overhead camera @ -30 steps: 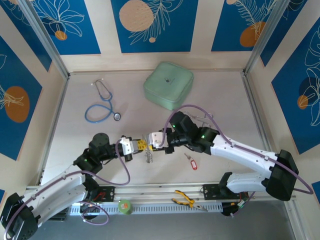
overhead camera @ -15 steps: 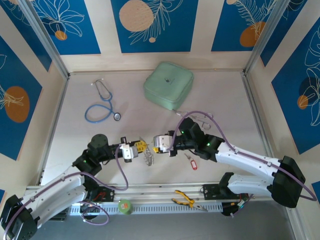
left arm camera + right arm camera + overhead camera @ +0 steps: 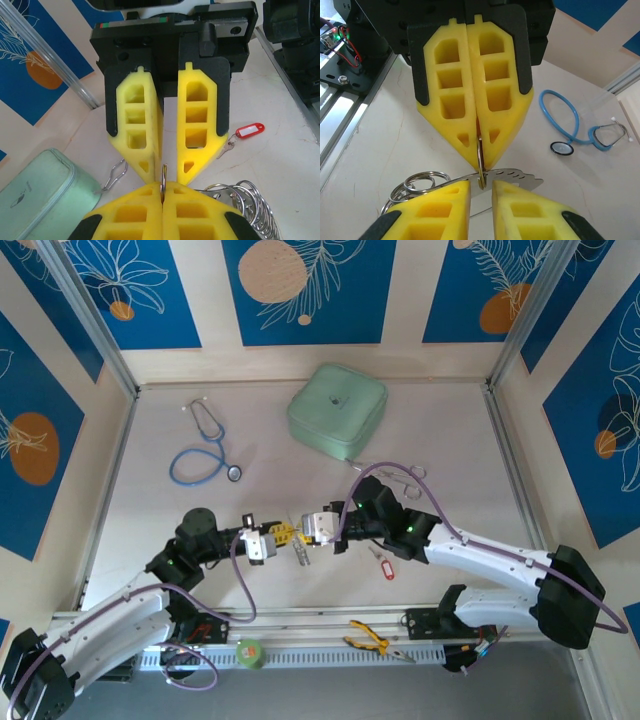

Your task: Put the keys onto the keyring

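My left gripper is shut on the thin silvery keyring, which stands edge-on between its yellow fingertips. Several smaller rings and a flat notched metal piece hang from the keyring. My right gripper faces the left one tip to tip, open, with one jaw on each side of the keyring and a narrow gap left around it. From above, the two grippers meet over the near middle of the table. A key with a red tag lies on the table right of them.
A blue stethoscope lies at the back left and a mint-green case at the back middle. Silver scissors-like forceps rest near the case. Yellow-handled pliers and a green tape roll sit on the front rail.
The right gripper backed off a little, then came in again to the left gripper's tips, and its jaws have narrowed around the keyring. The left gripper has kept its hold.
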